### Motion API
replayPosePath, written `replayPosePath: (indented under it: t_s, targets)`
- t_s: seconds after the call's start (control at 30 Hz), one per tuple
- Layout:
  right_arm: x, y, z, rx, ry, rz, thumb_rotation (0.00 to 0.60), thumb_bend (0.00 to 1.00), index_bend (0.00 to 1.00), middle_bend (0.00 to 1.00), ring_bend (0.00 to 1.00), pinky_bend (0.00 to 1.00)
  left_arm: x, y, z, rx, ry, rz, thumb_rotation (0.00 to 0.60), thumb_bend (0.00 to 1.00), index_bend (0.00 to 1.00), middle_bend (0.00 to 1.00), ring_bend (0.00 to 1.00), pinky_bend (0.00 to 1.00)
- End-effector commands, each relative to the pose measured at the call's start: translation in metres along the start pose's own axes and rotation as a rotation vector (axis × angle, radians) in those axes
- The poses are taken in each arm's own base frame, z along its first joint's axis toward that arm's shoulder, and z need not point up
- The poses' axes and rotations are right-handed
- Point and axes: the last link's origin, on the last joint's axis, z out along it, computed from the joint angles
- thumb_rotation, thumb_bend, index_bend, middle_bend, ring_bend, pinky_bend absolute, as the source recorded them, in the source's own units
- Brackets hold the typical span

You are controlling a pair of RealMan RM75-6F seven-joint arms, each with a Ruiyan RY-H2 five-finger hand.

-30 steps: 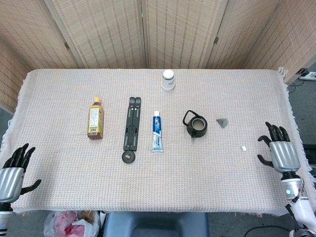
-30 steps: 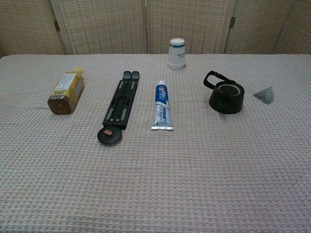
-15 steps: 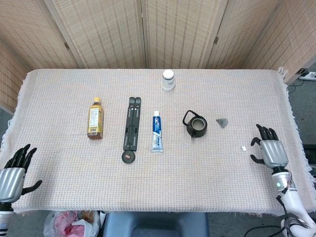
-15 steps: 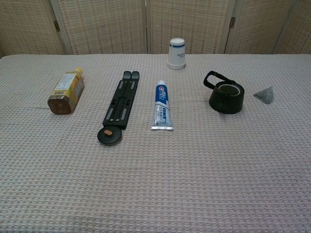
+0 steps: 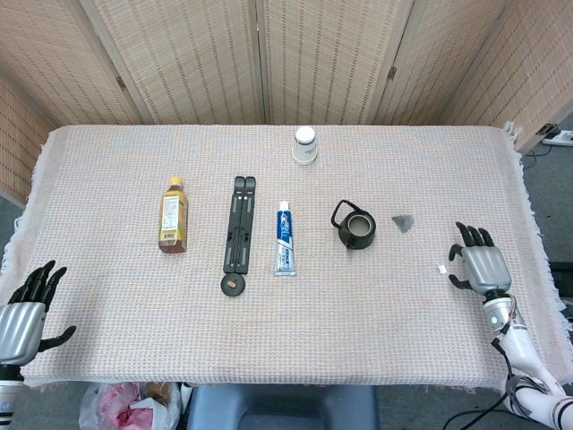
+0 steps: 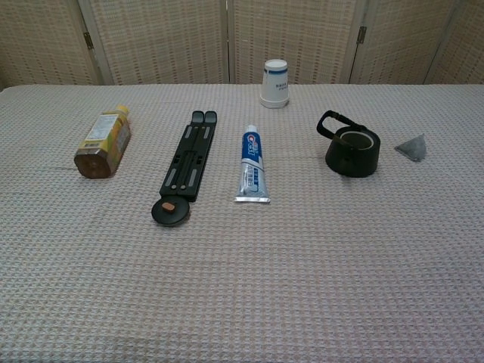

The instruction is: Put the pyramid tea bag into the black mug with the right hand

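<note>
Head view shows the counter (image 5: 107,152) covered by a woven cloth, with the tea bag (image 5: 405,221) lying flat toward its right edge, just beside the black mug (image 5: 354,227) but apart from it. Both rest on the cloth, the mug upright with its handle pointing to the far left. A small white tag (image 5: 442,269) lies nearer the right edge, close to the right robot hand (image 5: 479,268), which hovers over the cloth by that edge, fingers spread and holding nothing. At the near left corner, the left robot hand (image 5: 25,309) sits with its fingers spread, also empty.

Left of the mug lie a toothpaste tube (image 5: 285,237), a black folding stand (image 5: 239,233) and a yellow bottle (image 5: 174,215) on its side. An upturned paper cup (image 5: 305,145) stands near the far edge.

Chest view shows no robot hand, only the same row of things.
</note>
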Motion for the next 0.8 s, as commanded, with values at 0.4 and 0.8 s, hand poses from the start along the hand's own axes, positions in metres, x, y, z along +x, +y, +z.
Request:
replayPosePath:
  t_s: [0.4, 0.8]
  targets:
    - [-0.015, -0.002, 0.01, -0.005, -0.064, 0.0, 0.6, 0.19, 0.49, 0.0, 0.0, 0.0, -0.001, 0.001, -0.002, 0.003, -0.018, 0.012, 0.6, 0.22, 0.0, 0.0, 0.0, 0.25]
    - [-0.015, -0.01, 0.02, 0.003, -0.074, -0.008, 0.6, 0.19, 0.49, 0.0, 0.0, 0.0, 0.0, 0.0, -0.001, 0.002, -0.018, 0.004, 0.6, 0.22, 0.0, 0.0, 0.0, 0.25]
